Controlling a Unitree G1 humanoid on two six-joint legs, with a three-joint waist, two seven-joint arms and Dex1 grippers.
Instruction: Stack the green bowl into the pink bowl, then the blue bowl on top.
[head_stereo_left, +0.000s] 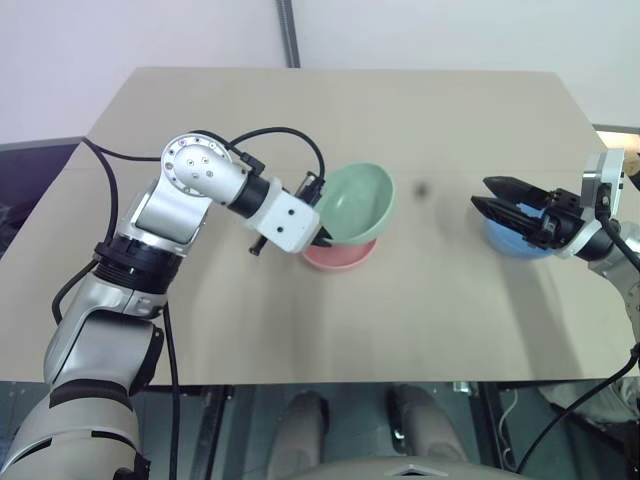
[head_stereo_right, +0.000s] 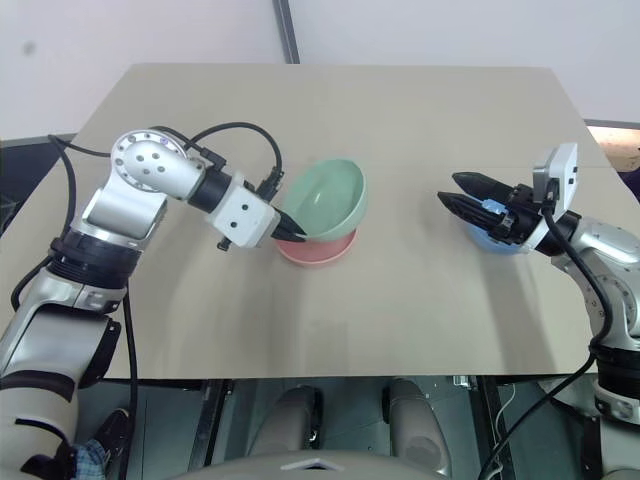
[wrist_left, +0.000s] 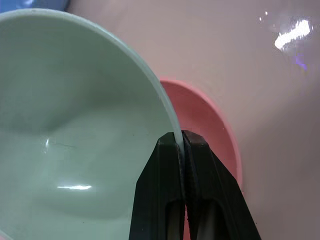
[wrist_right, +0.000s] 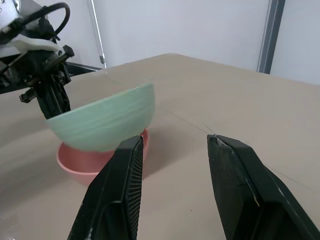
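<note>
Green bowl (head_stereo_left: 357, 204): pale mint, smooth and plain, tilted steeply with its opening facing up and partly sideways, its lower side resting in the pink bowl. Pink bowl (head_stereo_left: 338, 256): salmon, upright on the table, directly beneath the green bowl and largely covered by it. Blue bowl (head_stereo_left: 512, 240): sky-blue, upright on the table, well apart from the pink bowl, to its right.

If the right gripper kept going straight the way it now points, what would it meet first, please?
Probably the green bowl, held tilted over the pink bowl by the left gripper. The open right gripper has that bowl ahead, slightly left of its line of aim; depth is uncertain.
</note>
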